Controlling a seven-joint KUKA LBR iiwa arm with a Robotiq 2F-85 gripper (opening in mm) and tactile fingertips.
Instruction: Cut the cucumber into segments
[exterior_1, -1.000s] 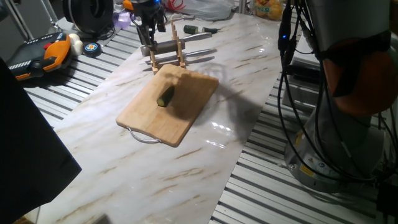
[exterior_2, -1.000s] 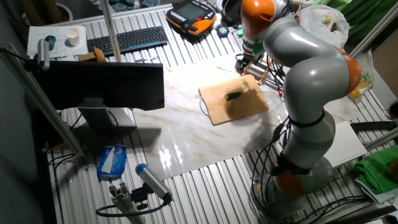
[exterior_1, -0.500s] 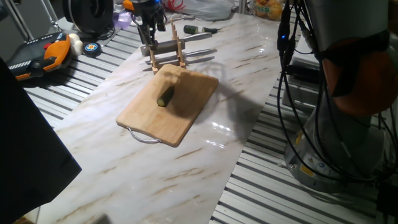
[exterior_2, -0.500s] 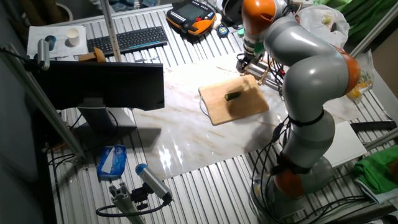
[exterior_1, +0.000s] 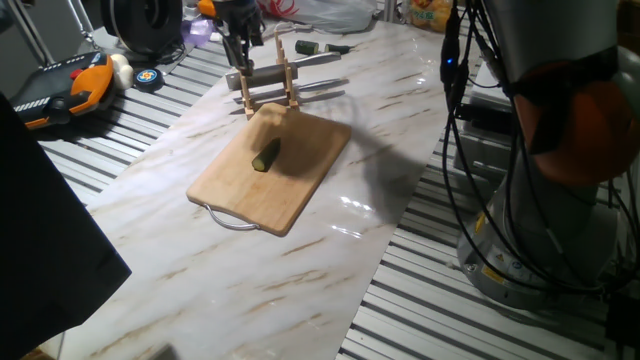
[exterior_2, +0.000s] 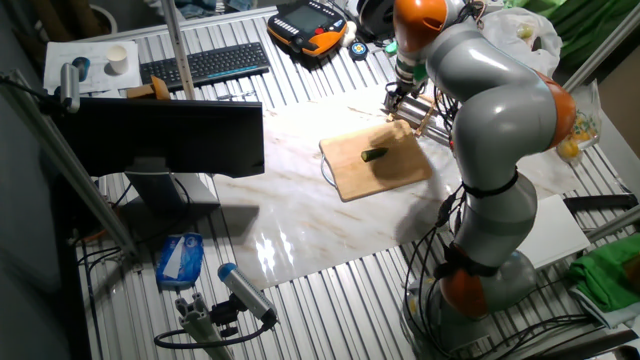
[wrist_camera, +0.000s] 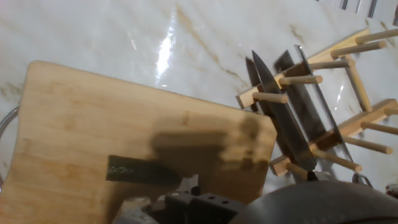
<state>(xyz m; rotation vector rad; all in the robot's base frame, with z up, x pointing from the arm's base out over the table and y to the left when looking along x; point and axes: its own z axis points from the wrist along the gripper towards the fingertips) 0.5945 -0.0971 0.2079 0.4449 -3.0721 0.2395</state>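
Note:
The cucumber is a short dark green piece lying whole near the middle of the wooden board. It also shows in the other fixed view and in the hand view on the board. Two cut pieces lie behind the knife rack. My gripper hangs at the handle end of a knife that lies in the wooden peg rack behind the board. In the hand view the knife blade runs from under the hand across the rack. The fingers are open.
A second knife lies lower in the rack. An orange and black pendant sits at the far left. A keyboard and a monitor stand beyond the table. The arm's base and cables stand at the right.
The gripper and wrist have shifted slightly sideways at the rack. The knife, board and cucumber have not moved.

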